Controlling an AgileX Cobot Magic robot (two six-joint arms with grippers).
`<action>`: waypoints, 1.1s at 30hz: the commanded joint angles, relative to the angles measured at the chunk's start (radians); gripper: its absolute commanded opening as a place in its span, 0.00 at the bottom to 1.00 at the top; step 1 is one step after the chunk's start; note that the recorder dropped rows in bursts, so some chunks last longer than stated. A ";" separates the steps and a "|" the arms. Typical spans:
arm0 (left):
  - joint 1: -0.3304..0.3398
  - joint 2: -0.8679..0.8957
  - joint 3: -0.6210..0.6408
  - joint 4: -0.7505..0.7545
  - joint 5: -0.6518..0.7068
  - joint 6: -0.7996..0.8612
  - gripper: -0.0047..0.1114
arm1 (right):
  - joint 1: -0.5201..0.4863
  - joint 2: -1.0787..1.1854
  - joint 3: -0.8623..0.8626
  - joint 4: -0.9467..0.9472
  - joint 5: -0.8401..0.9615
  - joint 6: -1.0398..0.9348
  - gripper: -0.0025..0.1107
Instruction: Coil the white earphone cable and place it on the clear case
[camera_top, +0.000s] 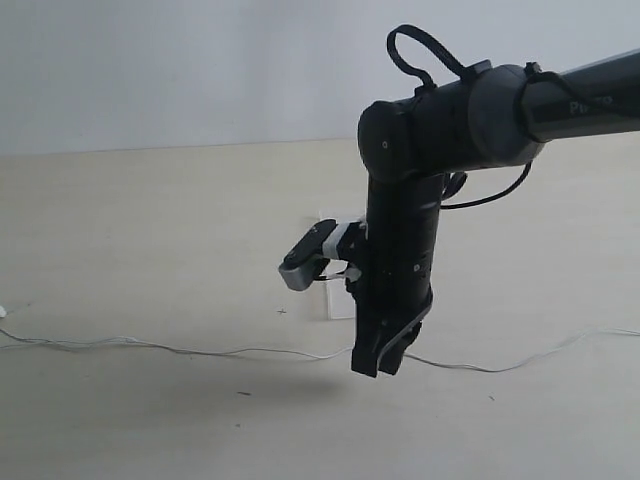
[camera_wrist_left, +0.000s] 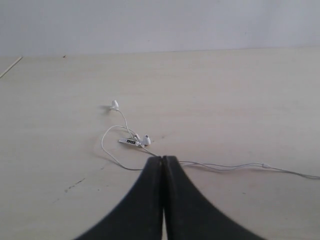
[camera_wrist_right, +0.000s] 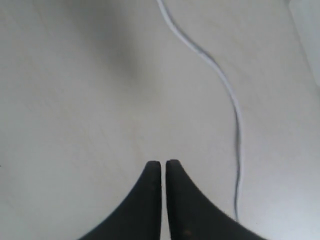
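A: Right gripper (camera_top: 380, 368), how do its jaws stand?
B: Nearly touching, holding nothing. White earphone cable (camera_top: 200, 350) lies uncoiled on table (camera_top: 150, 420) beside it.
A: And left gripper (camera_wrist_left: 163, 159)?
B: Closed tight. Clear case (camera_top: 338, 303) sits behind right arm (camera_top: 400, 240).

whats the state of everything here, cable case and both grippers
white earphone cable: uncoiled, strung out across the table
clear case: flat on the table, mostly hidden behind the right arm
left gripper: shut, holding nothing
right gripper: shut, holding nothing
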 joint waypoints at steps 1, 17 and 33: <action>-0.005 -0.005 0.003 -0.006 -0.010 -0.005 0.04 | -0.004 -0.014 0.004 -0.017 -0.035 -0.016 0.16; -0.005 -0.005 0.003 -0.006 -0.010 -0.005 0.04 | -0.004 0.066 0.004 -0.174 -0.128 0.084 0.37; -0.005 -0.005 0.003 -0.006 -0.010 -0.005 0.04 | -0.004 0.183 0.004 -0.170 -0.091 0.084 0.02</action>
